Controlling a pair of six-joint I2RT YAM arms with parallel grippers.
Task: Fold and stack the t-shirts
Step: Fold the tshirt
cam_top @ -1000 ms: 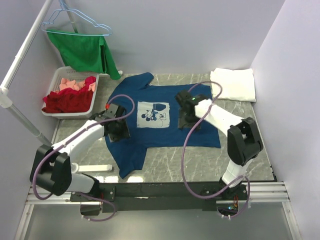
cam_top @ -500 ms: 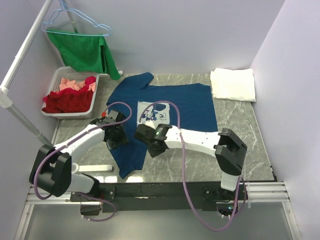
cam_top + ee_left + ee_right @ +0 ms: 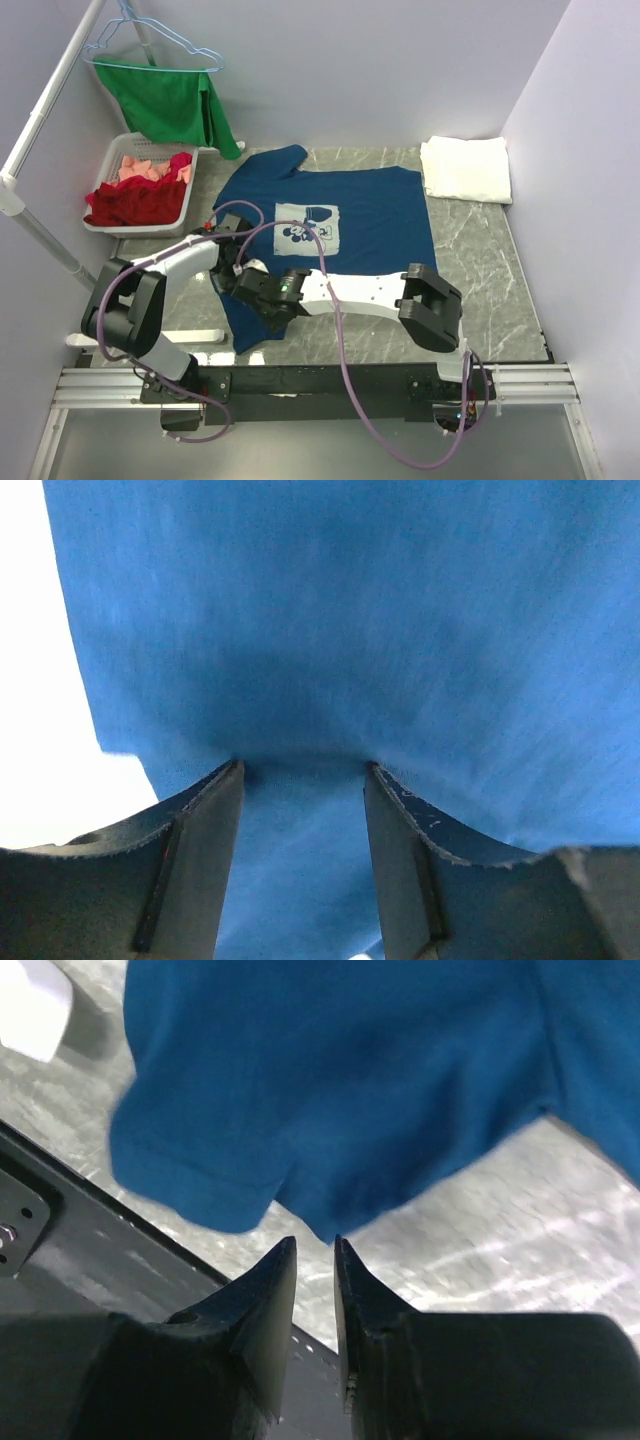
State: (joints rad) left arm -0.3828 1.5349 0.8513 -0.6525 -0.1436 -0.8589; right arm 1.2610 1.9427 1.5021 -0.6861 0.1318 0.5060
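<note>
The navy t-shirt lies spread flat on the marble table, its white mouse print facing up. The white t-shirt sits folded at the back right corner. My left gripper is open and presses down on the shirt's left side; in the left wrist view its tips dent the blue cloth. My right arm reaches across to the left. Its gripper hovers at the near-left sleeve. Its fingers stand a narrow gap apart, empty, just below the cloth's corner.
A white basket of red and pink clothes stands at the back left, with a green garment on a hanger above it. A small white object lies near the left front. The black base rail runs just in front of the sleeve, along the near edge.
My right arm swept from the shirt's right side across to its near-left sleeve. The left gripper shifted slightly toward the near side on the shirt's left edge.
</note>
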